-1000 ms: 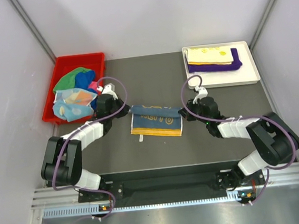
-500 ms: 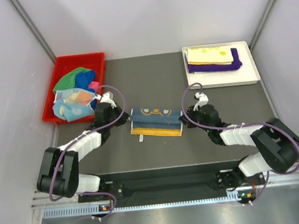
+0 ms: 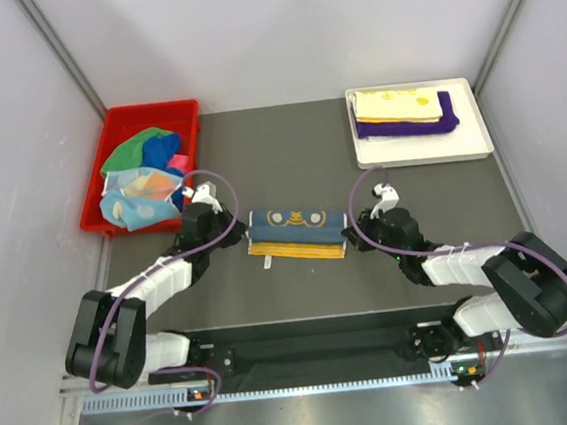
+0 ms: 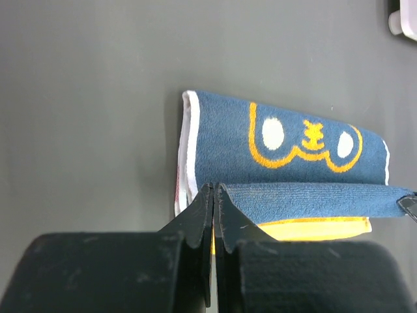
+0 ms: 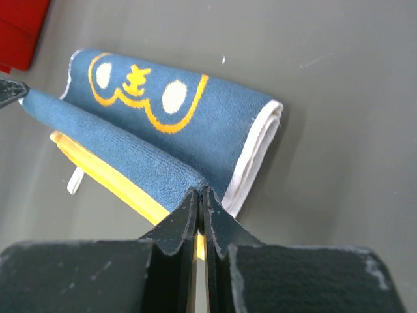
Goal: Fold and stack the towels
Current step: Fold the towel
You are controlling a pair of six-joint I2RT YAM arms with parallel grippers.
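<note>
Wrist views are showing left fingers (image 4: 195,218) and right fingers (image 5: 171,228) clamping the navy towel (image 3: 294,221) edge, a grip hidden overhead; it's folding narrower than earlier.

From above I can't see either pinch: the left gripper (image 3: 241,233) and right gripper (image 3: 350,232) cover the towel's (image 3: 294,221) ends, and its yellow print is small but visible. In both wrist views my own fingers (image 4: 195,222) hide its near edge. The picture edge clips the bin (image 3: 153,111) in the right wrist view and the tray (image 3: 418,149) in the left. I can tell the binned cloths (image 3: 140,181) apart by colour. A purple towel (image 3: 406,128) lies mostly under a yellow one (image 3: 399,106).
</note>
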